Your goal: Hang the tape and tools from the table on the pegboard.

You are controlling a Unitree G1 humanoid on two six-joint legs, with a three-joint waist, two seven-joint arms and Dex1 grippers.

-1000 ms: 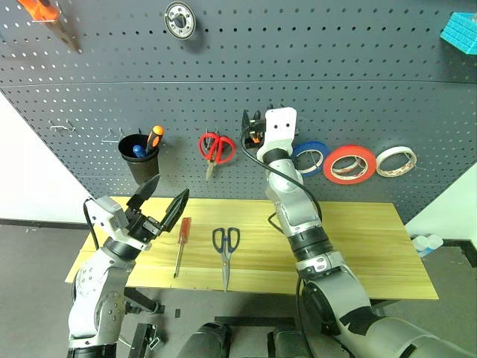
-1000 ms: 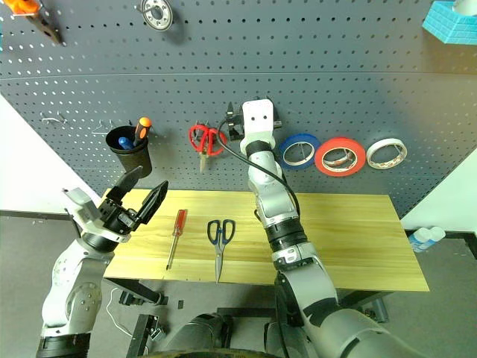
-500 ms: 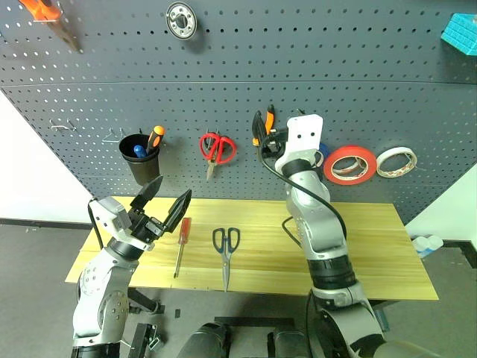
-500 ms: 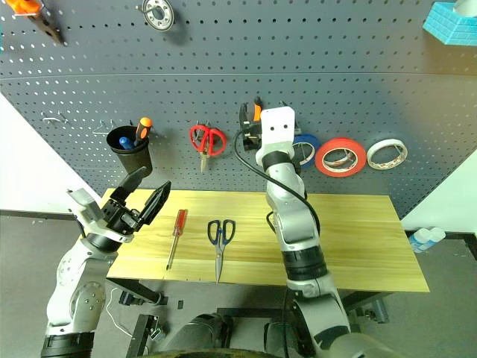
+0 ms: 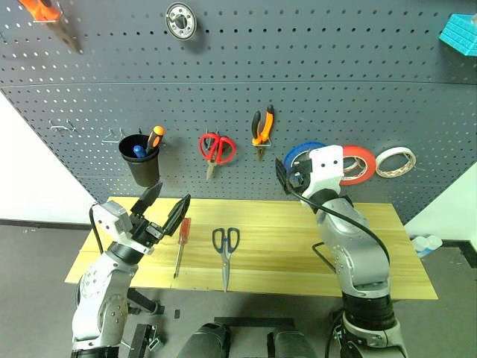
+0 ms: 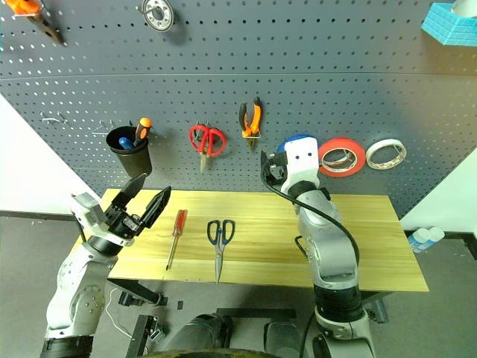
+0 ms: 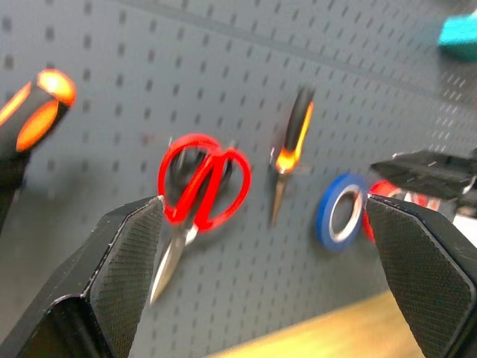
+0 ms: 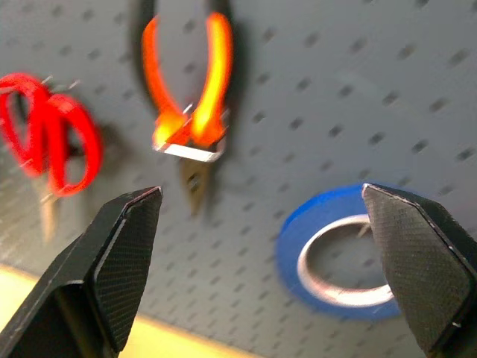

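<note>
Your small orange-and-black-handled pliers (image 5: pixel 261 125) hang on the dark grey perforated pegboard (image 5: pixel 358 97); below it, slim red-handled screwdriver (image 5: pixel 181 245) and black-handled scissors (image 5: pixel 226 250) lie on the light wooden table (image 5: pixel 387 253). Both your left gripper (image 5: pixel 163 210) and right gripper (image 8: pixel 261 261) are spread, empty.

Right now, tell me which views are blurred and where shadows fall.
Both wrist views: red scissors, pliers and blue tape soft and smeared, fingers crisp. Left eye view: sharp; soft shadows fall on the pegboard beside the hanging things, and on the table under the right arm.

The table (image 5: pixel 387 246) is pale, grained wood; the pegboard (image 5: pixel 358 89) is matt grey; the pliers (image 5: pixel 262 127) have glossy orange-and-black grips and metal jaws.
</note>
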